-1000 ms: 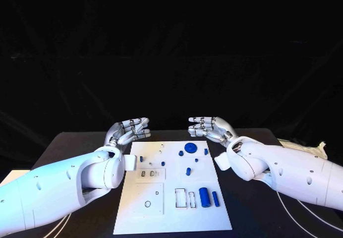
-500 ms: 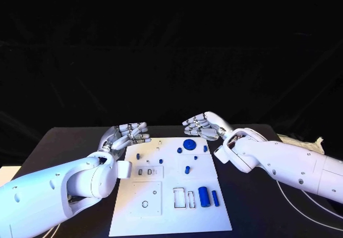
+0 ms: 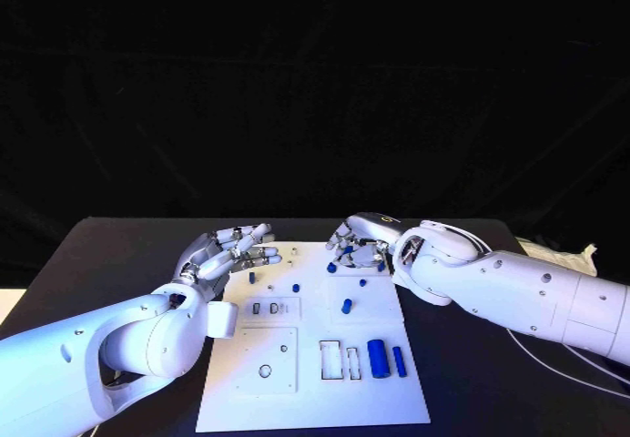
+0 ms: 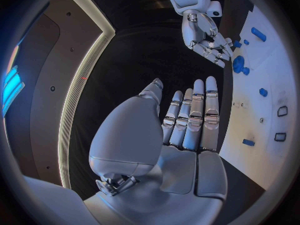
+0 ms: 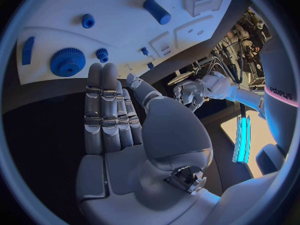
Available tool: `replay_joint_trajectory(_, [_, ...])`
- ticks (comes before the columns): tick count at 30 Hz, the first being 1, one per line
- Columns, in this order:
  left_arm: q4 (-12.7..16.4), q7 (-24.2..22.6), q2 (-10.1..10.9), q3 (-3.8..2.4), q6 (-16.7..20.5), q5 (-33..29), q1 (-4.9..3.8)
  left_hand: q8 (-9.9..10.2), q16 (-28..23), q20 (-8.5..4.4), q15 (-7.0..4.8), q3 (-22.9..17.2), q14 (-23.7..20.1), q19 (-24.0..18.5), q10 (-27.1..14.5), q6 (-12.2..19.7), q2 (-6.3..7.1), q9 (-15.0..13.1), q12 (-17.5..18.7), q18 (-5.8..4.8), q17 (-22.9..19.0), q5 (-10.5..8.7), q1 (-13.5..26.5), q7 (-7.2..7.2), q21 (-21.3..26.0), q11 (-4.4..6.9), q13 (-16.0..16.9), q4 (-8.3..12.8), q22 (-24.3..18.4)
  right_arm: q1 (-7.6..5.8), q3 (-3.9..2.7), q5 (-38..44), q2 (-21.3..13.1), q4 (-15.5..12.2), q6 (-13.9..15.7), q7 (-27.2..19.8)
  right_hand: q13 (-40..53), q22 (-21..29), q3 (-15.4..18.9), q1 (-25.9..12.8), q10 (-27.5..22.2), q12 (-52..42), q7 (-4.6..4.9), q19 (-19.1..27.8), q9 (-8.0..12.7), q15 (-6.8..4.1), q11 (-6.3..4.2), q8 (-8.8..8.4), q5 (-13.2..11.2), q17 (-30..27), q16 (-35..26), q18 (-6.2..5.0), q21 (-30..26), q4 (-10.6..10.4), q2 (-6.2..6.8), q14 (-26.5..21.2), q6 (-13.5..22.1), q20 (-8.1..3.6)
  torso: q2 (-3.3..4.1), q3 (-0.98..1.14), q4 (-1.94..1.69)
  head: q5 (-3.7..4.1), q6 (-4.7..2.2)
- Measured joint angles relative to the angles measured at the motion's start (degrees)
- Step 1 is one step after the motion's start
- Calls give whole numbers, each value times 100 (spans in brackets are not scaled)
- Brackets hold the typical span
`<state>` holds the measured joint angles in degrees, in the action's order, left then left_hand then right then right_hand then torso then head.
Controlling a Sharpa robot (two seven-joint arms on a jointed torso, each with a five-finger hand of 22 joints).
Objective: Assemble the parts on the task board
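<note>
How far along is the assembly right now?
Barely begun. Nothing looks fitted: the long blue cylinder and other small parts lie loose on the task board. The right hand hangs over the blue gear at the far end, holding nothing; the left hand is empty. All placing remains.

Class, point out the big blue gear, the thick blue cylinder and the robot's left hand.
big blue gear (image 5: 67, 61), right wrist view, on its toothed face.
thick blue cylinder (image 3: 377, 359), head view, mid-length on its side.
left hand (image 3: 226, 251), head view, on the hand's middle.

Bright light on the table, backdrop black (wrist views bend edges).
</note>
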<state>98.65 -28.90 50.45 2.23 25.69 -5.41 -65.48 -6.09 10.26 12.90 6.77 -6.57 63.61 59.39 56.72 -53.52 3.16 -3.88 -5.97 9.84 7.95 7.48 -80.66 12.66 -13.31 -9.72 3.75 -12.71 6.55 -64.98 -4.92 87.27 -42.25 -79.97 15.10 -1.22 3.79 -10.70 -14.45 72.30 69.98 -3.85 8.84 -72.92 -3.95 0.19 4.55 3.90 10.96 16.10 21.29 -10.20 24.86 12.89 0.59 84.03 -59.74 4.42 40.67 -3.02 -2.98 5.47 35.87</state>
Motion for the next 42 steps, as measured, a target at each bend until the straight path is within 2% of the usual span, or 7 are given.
replay_joint_trajectory(4, [127,9,41,-15,-40,-40,-11,0,0,0,0,0,0,0,0,0,0,0,1,0,7,0,0,0,0,0,0,0,0,-4,-14,516,39,-36,-227,258,0,-200,-63,-56,-50,0,-29,-149,0,-13,-35,0,-2,511,778,0,351,-110,56,-13,-28,-31,64,-18,-31,10,-16])
replay_joint_trajectory(8, [200,20,58,-27,-69,-63,-26,0,-29,0,0,0,0,0,0,0,0,5,1,0,7,0,0,0,0,0,0,0,-8,-14,-25,897,73,-48,-396,442,0,-353,-115,-76,-236,0,-30,-159,0,-12,13,0,-34,880,1316,0,601,-204,135,-12,-27,-21,115,-34,-54,27,-28])
replay_joint_trajectory(10, [220,25,67,-30,-77,-70,-30,0,-29,0,0,0,0,0,0,0,0,5,1,-1,7,0,0,0,0,0,0,0,-8,-15,-27,1020,84,-54,-445,499,0,-399,-122,-49,-292,0,-30,-159,1,-12,21,0,-34,1051,1503,0,670,-225,157,-12,-27,-21,126,-37,-59,27,-34])
replay_joint_trajectory(13, [241,34,85,-34,-93,-84,-39,22,-32,0,0,0,0,0,0,0,0,5,0,0,13,0,0,0,0,0,0,33,-7,-20,-33,1228,99,-67,-518,601,0,-531,-166,-29,-406,0,-32,-157,1,-12,38,0,-56,1668,2123,0,875,-317,223,-12,-25,-18,149,-44,-71,19,-40])
replay_joint_trajectory(20, [255,51,126,-38,-124,-97,-53,22,-32,0,0,0,0,0,0,0,0,5,1,-1,13,0,0,0,0,0,0,33,-12,-32,-52,1543,101,-112,-542,785,0,-738,-234,13,-480,0,-60,-63,1,-12,35,0,-112,2531,2948,1,1201,-464,264,-12,6,11,191,-48,-91,40,-45])
replay_joint_trajectory(27, [259,66,146,-39,-145,-103,-62,22,-32,0,0,0,0,0,0,1,0,5,0,-1,13,0,0,0,0,-1,0,33,-12,-45,-73,1725,106,-111,-529,907,0,-884,-335,40,-483,0,-60,-31,1,-11,33,0,-145,3052,3445,1,1434,-564,291,-12,6,19,218,-52,-101,58,-40])
replay_joint_trajectory(42, [290,108,186,-40,-174,-109,-73,50,-55,0,0,-8,0,-1,-1,1,0,10,36,-2,34,0,0,0,23,-1,0,73,-32,-49,-78,1777,253,75,-651,955,0,-1143,-646,130,-407,-1,-74,61,-5,-11,22,0,-246,3676,4063,0,1834,-792,305,-12,-74,11,288,-50,-130,68,-36])
